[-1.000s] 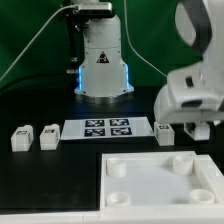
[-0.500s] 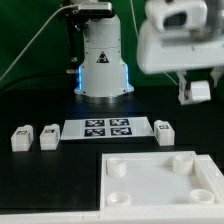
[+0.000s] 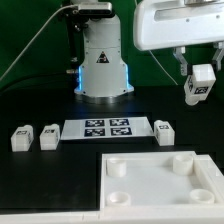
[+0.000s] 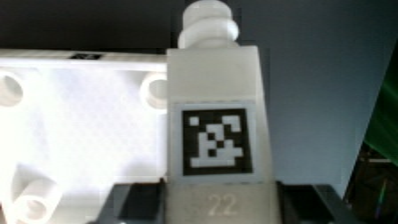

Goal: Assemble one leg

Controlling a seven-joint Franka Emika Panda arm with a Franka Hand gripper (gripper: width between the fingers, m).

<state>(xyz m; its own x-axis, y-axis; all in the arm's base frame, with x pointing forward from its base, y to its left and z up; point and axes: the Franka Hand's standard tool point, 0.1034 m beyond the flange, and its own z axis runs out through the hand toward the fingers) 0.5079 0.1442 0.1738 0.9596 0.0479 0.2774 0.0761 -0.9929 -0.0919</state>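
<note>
Hand held leg high above surface
Clamped on the leg at the exterior view's right, a faint "22" under its tag, the hand had risen from beside the marker board a second earlier.

Bright, even light; blue glow at arm base; wrist view soft, white panel washed out.

Rear: plain green backdrop, full width | Surface: matte black table | Light: soft, even
</note>
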